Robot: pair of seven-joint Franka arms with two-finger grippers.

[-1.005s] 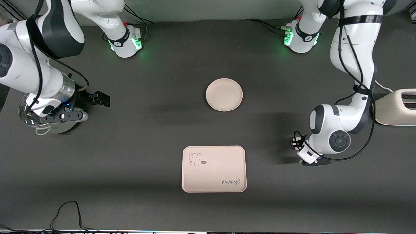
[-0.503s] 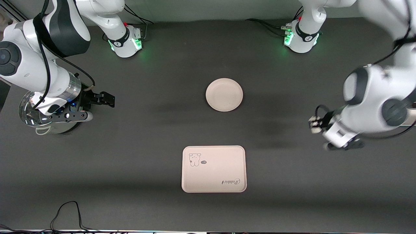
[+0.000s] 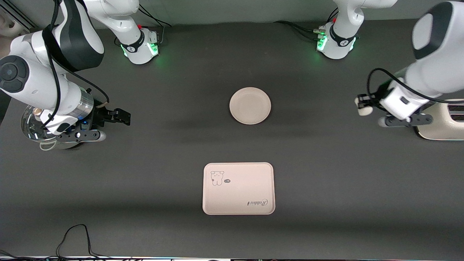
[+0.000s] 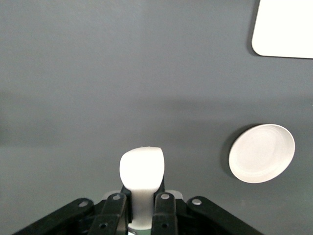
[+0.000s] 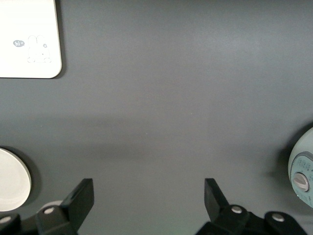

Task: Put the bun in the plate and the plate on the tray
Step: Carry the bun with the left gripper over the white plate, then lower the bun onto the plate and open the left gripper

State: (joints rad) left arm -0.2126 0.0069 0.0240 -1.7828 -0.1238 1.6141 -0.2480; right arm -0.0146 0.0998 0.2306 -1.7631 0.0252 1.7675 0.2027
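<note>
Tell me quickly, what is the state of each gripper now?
Left gripper: shut on the bun, in the air above bare table.
Right gripper: open, holding nothing, over bare table.

**A robot lab with pretend kitchen things**

I think I am working in a robot lab. Two big white robot arms are bolted to a dark table, and green lights glow on their bases. Black cables trail along the table edge. A cream toaster and a glass pot make it look like a play kitchen.
</note>
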